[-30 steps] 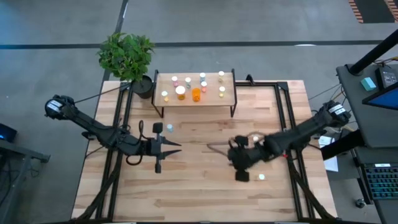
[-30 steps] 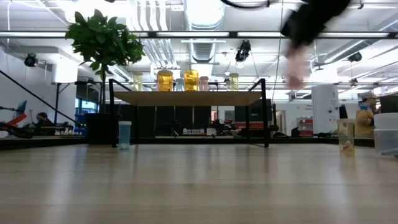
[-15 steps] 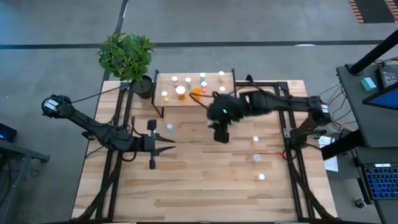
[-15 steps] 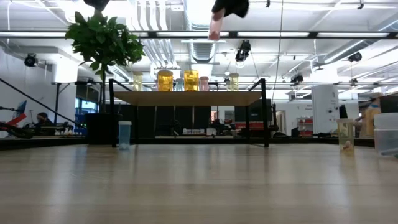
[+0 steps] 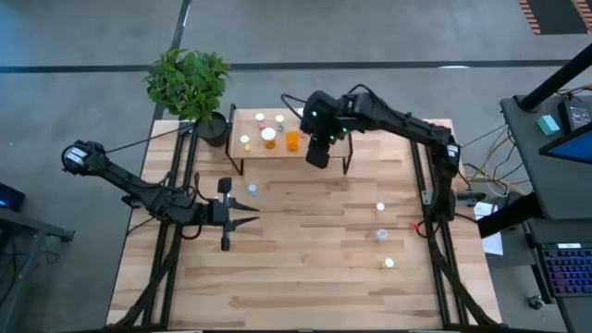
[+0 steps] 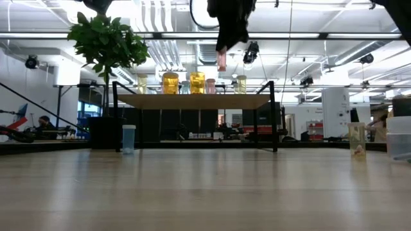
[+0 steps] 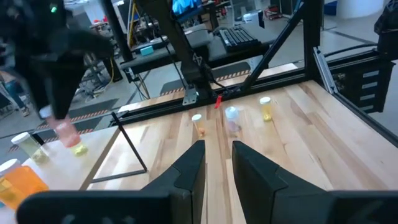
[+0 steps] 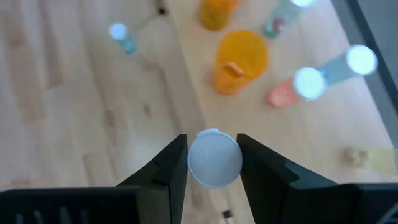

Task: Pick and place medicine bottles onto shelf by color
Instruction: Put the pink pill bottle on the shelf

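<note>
Workbenches (image 6: 38, 131), seemingly, behind wooden table (image 5: 305, 259).

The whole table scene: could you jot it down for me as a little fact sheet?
Shelf: at the table's far edge, beside a potted plant
On shelf: several small bottles, among them an orange bottle
Right gripper: above the shelf's front edge, shut on a pinkish bottle with a white cap
Left gripper: over the table's left part, holding nothing
Loose on table: four bottles
</note>
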Robot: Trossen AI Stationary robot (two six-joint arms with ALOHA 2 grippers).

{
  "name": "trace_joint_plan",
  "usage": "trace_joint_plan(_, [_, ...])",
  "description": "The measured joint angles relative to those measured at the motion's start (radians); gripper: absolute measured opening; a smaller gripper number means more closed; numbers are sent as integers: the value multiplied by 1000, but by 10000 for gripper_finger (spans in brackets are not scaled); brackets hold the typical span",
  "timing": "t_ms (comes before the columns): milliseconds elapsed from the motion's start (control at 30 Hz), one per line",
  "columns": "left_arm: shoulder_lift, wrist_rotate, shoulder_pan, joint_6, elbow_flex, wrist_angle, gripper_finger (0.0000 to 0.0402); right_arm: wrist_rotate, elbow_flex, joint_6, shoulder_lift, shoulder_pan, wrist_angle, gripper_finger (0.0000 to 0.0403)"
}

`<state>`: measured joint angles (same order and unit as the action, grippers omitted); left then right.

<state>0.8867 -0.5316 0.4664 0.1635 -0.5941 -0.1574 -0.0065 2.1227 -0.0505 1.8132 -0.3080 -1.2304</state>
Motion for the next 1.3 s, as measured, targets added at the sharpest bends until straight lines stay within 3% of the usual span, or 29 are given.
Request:
trace_joint_plan(400, [0,0,0,0,0,-3,63,6,-78,41,48,-98,53,121])
trace_joint_plan(1067, [1,0,0,1,0,-18,63,6,-136,138,44,-105,108,121])
trace_joint_plan(1300, [1,0,0,1,0,-18,63,7,-137,164,44,-105,137,154])
